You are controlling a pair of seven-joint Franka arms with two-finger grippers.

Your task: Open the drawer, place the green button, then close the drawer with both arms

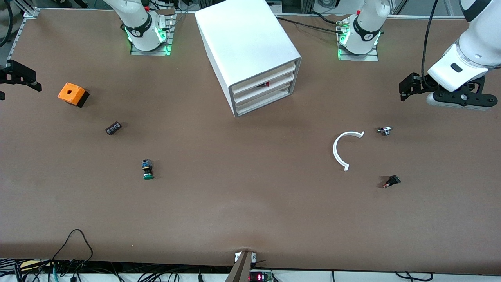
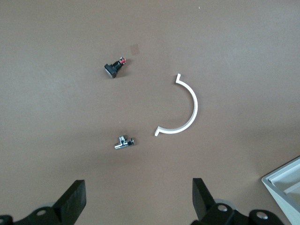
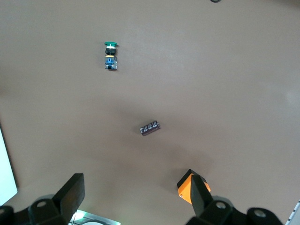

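Observation:
The white cabinet [image 1: 250, 51] stands between the two arm bases, and its three drawers are pushed in. The drawer [image 1: 263, 102] is the lowest one. The button [image 1: 147, 170], green cap and blue rear, lies on its side toward the right arm's end, nearer the front camera than the cabinet; the right wrist view shows the button [image 3: 110, 56] too. My right gripper [image 1: 15, 84] hangs open and empty over the table's edge at its own end, beside the orange cube. My left gripper [image 1: 407, 92] hangs open and empty over the left arm's end. Both grippers [image 2: 138, 197] [image 3: 136, 190] are well apart from the cabinet.
An orange cube [image 1: 72, 94] and a small black block [image 1: 113, 128] lie toward the right arm's end. Toward the left arm's end lie a white half ring [image 1: 344, 149], a small metal part [image 1: 385, 130] and a black-and-red switch [image 1: 391, 181]. Something red shows at the middle drawer's slit [image 1: 267, 84].

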